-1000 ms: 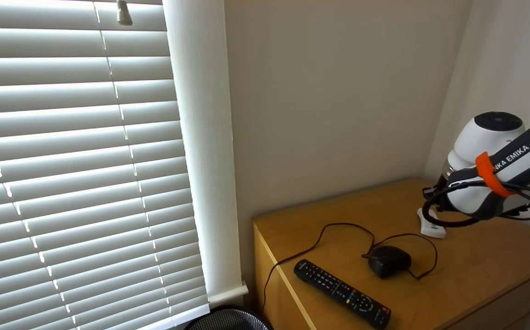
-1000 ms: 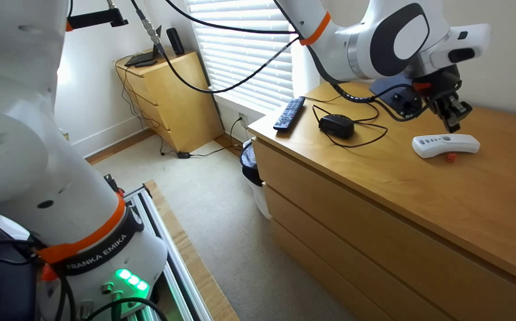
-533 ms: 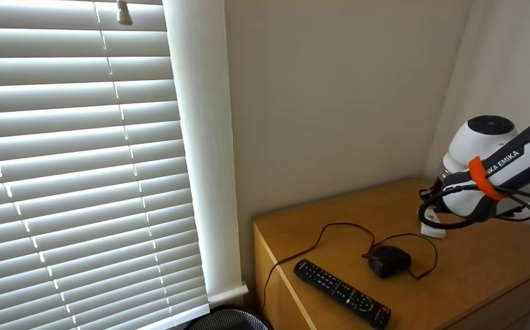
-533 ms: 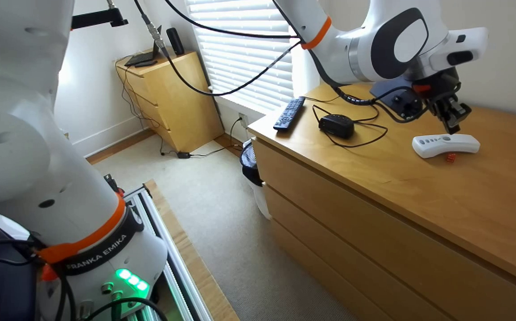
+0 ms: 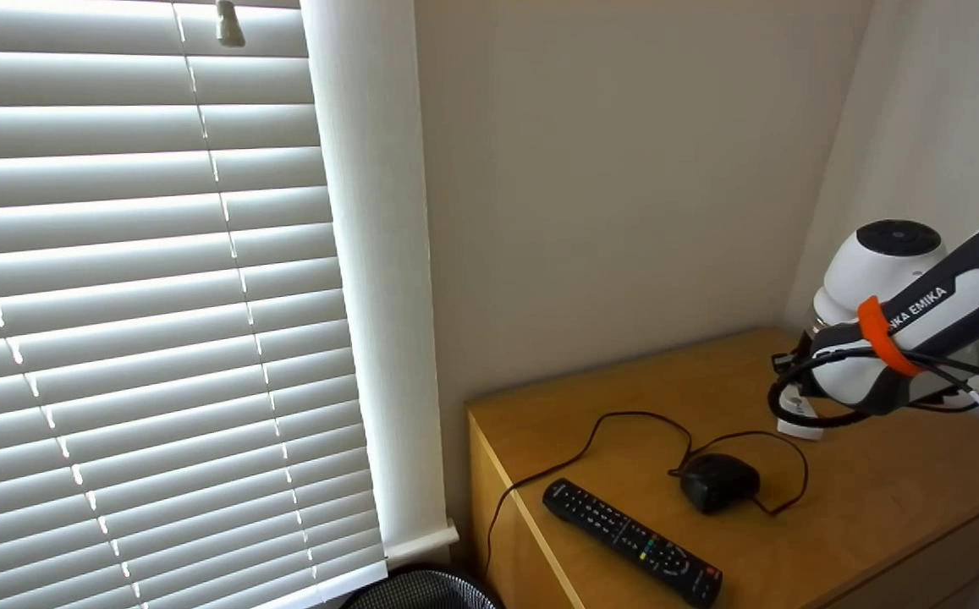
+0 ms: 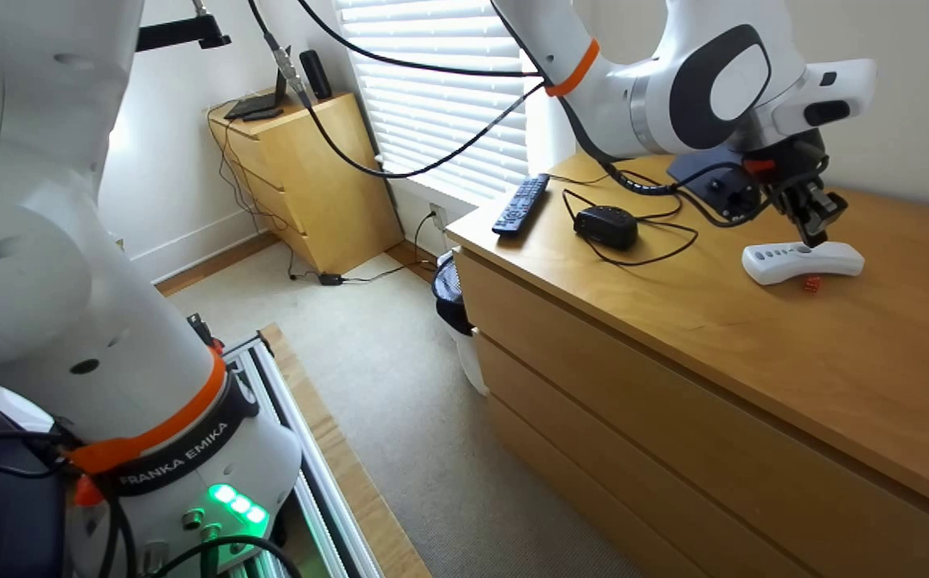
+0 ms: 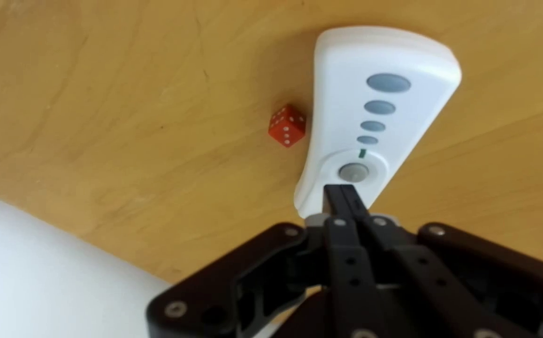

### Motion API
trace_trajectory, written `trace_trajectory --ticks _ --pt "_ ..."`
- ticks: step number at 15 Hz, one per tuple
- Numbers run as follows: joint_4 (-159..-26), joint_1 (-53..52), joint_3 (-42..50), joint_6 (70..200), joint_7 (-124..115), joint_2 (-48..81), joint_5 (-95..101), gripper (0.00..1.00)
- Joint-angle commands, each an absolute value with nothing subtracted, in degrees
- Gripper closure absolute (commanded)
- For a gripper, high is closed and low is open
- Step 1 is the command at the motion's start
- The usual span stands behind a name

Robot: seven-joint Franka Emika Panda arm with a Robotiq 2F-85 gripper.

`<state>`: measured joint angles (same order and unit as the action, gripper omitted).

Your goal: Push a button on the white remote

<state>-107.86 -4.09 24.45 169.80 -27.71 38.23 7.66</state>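
The claw (image 7: pixel 341 188) is closed on nothing, its 2 fingertips (image 7: pixel 332 197) together over the white remote (image 7: pixel 346 112), near the round button (image 7: pixel 354 172); contact is unclear. The remote lies between the front and back edges of the counter (image 6: pixel 713 313), well apart from the end edge by the black remote (image 6: pixel 522 205). I'd centre the tips on the button and press gently straight down; slanting could slide the remote.

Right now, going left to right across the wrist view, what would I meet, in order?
A pale area at the lower left that I cannot identify → the red die → the white remote. The gripper overlaps the remote in this picture, so I leave it out.
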Motion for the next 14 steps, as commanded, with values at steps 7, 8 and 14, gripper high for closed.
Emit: trace_trajectory --ticks 7,8,14 --pt "-107.0 -5.1 25.5 171.6 -26.4 40.4 5.4 1.0" --pt "-106.9 -5.2 25.5 171.7 -26.4 40.4 5.4 1.0" --pt "-106.5 -5.3 25.8 171.5 -26.4 40.9 5.5 1.0"
